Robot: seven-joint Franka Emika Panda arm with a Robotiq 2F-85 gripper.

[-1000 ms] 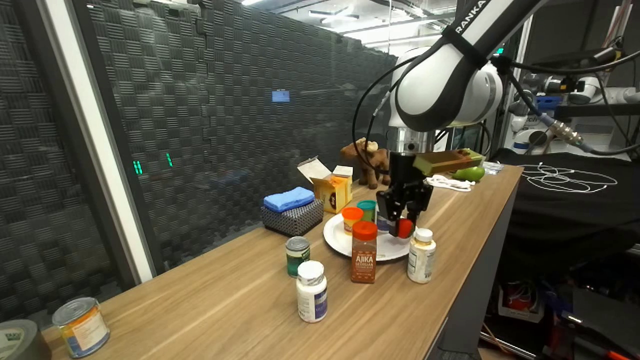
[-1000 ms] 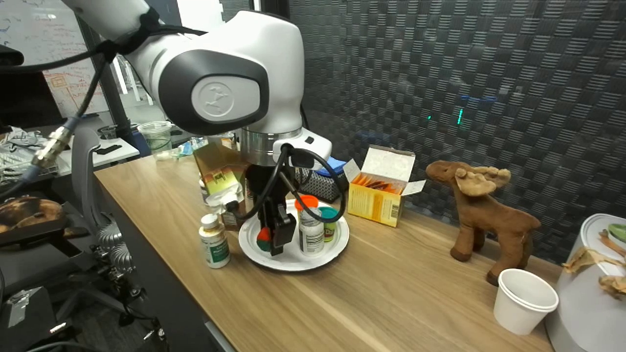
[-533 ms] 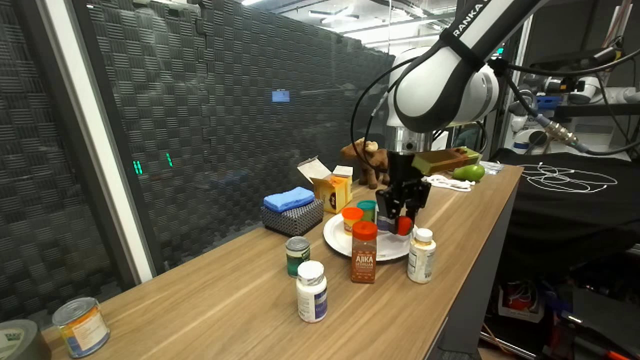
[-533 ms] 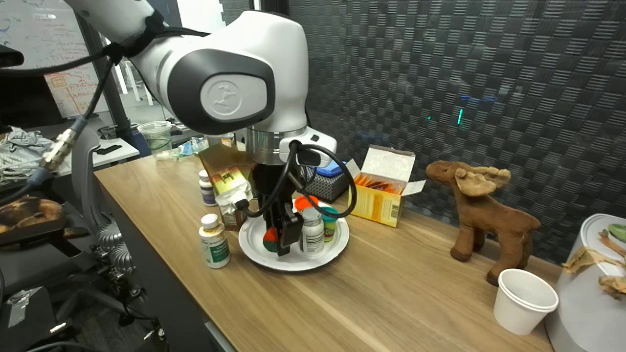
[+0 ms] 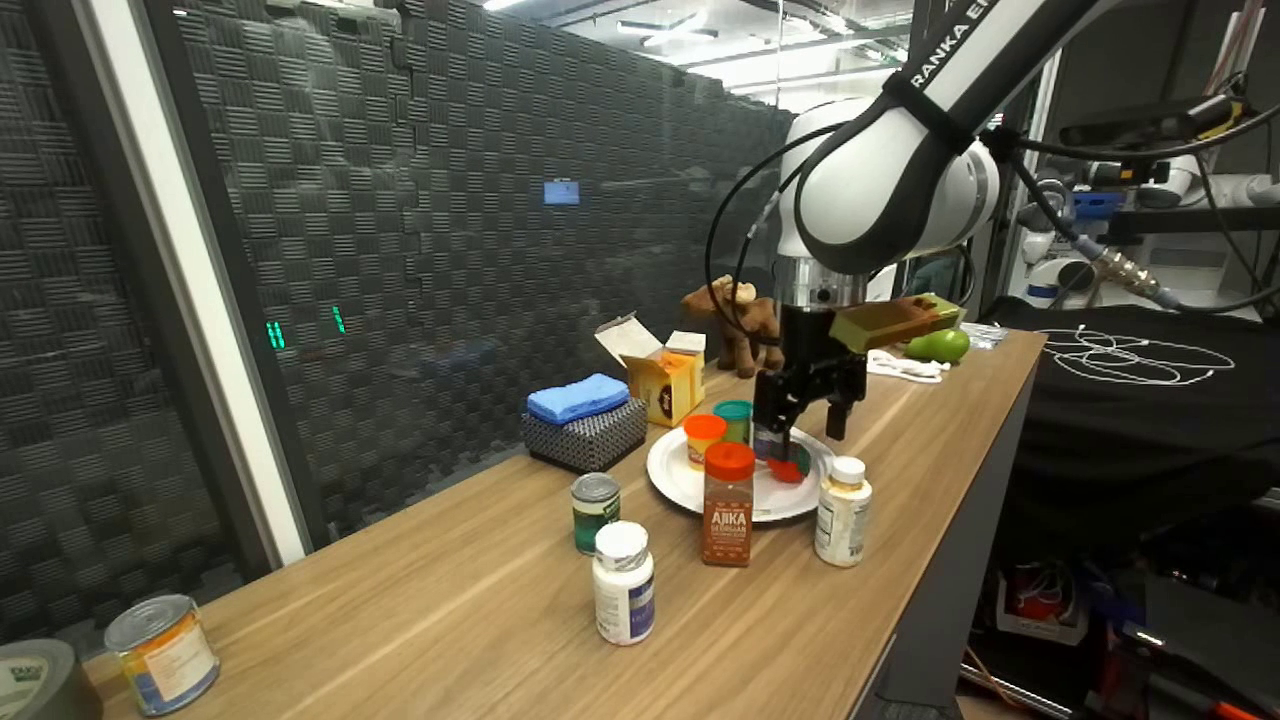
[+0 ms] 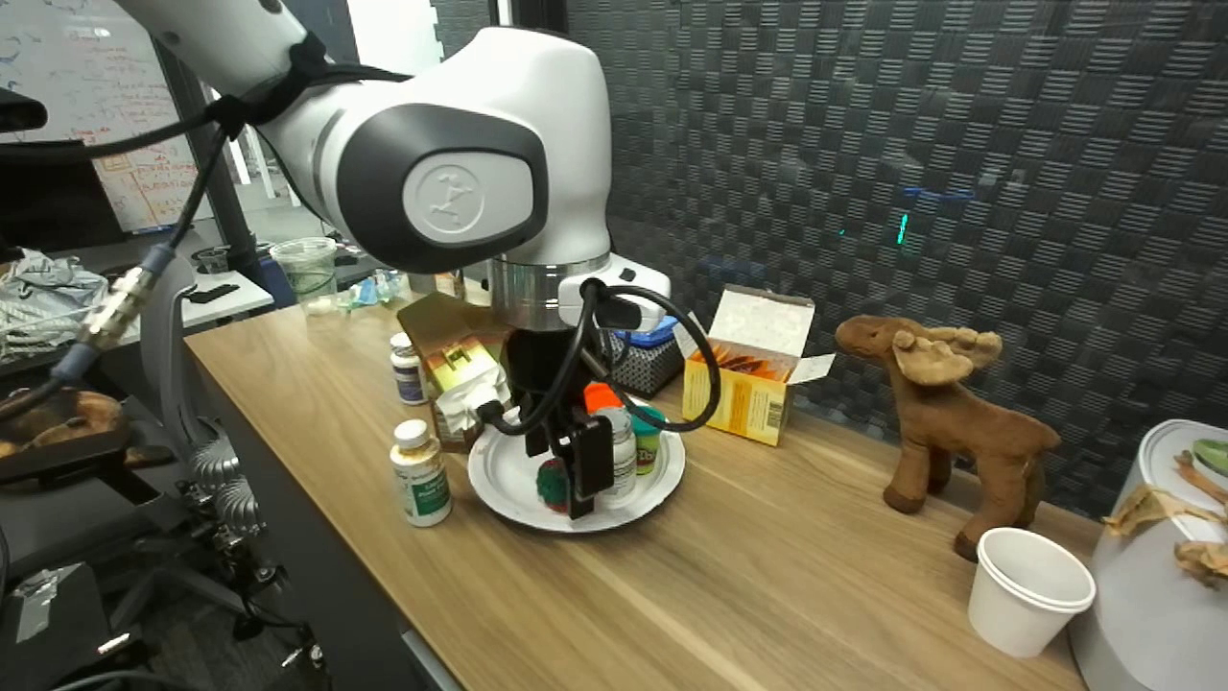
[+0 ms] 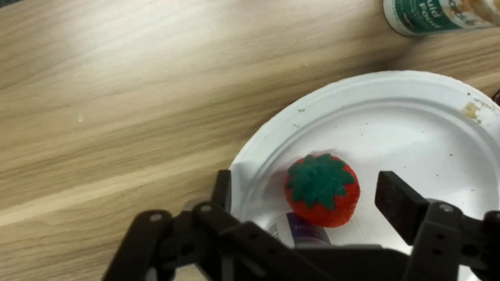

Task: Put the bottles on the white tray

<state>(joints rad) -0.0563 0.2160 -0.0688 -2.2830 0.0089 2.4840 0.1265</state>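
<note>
Robotiq claw (image 5: 805, 437), fingertips apart, nothing clamped, is held over the white plate (image 7: 422, 156). Framed between the fingers in the wrist view is a green-capped red fruit (image 7: 322, 190); between its six and seven o'clock, one white bottle (image 7: 300, 231) is already seated on the plate. With only bottles wanted, a straight rise before sideways travel is advised, lest either be knocked. Off the rim at one o'clock, the green-labelled bottle (image 7: 425, 17) is judged handiest next, for setting on bare plate at two o'clock. Farther, in an exterior view, the Ajika bottle (image 5: 728, 520) is found at the plate's six o'clock, the purple-labelled bottle (image 5: 624, 590) between seven and eight.
</note>
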